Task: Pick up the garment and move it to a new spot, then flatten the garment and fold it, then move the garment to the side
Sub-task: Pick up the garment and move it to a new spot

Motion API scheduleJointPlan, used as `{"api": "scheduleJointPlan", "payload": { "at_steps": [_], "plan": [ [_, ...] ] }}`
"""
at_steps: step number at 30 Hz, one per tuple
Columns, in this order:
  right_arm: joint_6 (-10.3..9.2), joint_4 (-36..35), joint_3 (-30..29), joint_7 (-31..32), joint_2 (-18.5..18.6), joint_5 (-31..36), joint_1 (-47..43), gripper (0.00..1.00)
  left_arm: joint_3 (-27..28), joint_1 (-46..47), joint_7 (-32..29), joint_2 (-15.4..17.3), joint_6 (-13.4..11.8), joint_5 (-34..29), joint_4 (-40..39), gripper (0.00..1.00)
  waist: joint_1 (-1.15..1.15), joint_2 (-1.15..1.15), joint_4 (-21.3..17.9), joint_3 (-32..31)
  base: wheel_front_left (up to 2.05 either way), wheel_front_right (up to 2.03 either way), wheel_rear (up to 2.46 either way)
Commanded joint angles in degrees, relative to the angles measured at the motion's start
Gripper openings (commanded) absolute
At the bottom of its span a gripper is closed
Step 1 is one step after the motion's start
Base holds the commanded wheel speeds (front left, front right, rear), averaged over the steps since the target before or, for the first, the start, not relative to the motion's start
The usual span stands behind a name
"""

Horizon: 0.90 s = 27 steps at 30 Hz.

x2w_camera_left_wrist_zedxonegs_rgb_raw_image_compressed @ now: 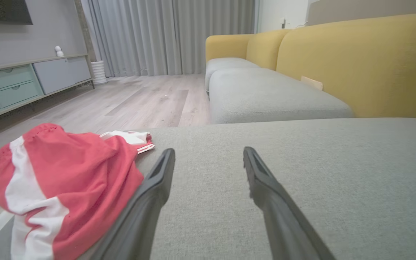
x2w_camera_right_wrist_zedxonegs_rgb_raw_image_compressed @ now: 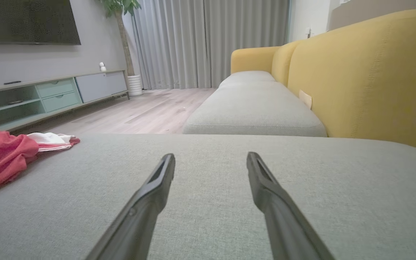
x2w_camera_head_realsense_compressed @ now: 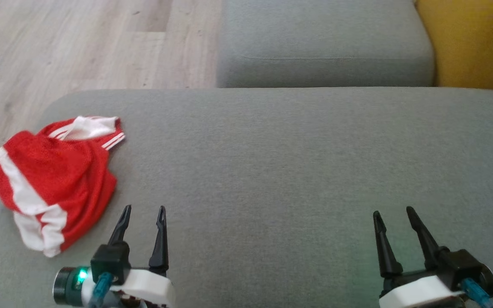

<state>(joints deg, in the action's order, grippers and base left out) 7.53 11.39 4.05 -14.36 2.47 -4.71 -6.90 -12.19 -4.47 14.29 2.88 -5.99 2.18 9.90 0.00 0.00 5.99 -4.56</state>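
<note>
both sets of fingers stand apart and empty, the left gripper (x2w_camera_head_realsense_compressed: 144, 207) just right of the crumpled red garment (x2w_camera_head_realsense_compressed: 58, 171) lying near-to-far at the left edge of the grey cushion (x2w_camera_head_realsense_compressed: 272, 171), the right gripper (x2w_camera_head_realsense_compressed: 392, 210) well apart, so the left arm looks nearer.

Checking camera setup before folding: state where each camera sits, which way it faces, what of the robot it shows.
Head view: high, looking down on the grey cushion; garment at left, left end effector and right end effector open at bottom.
Left wrist view: low over cushion, facing the curtains; own fingers, garment at left.
Right wrist view: same heading; own fingers.
Both wrists share garment, curtains.
</note>
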Motion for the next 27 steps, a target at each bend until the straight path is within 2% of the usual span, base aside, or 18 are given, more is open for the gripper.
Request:
{"api": "scheduleJointPlan", "payload": {
  "at_steps": [1,18,27],
  "plan": [
    [-0.04,-1.3,1.8,-0.6,0.4,0.1,1.8,1.0,2.1,2.6,0.7,0.1,0.1,0.3,-1.6,1.0,0.0,0.0,2.0,0.3,0.0,0.0,0.0],
    [-0.04,-0.9,1.8,-0.6,0.4,0.0,3.2,1.0,4.9,3.6,0.7,0.0,-0.1,-0.2,-2.2,1.0,0.0,0.0,15.5,2.3,0.0,0.0,0.0],
    [-0.04,-1.1,1.5,-0.6,0.4,-0.2,3.5,1.0,9.1,3.6,0.7,0.5,-1.1,-0.1,-4.1,1.0,0.0,0.0,19.2,4.4,0.0,0.0,0.0]
  ]
}}
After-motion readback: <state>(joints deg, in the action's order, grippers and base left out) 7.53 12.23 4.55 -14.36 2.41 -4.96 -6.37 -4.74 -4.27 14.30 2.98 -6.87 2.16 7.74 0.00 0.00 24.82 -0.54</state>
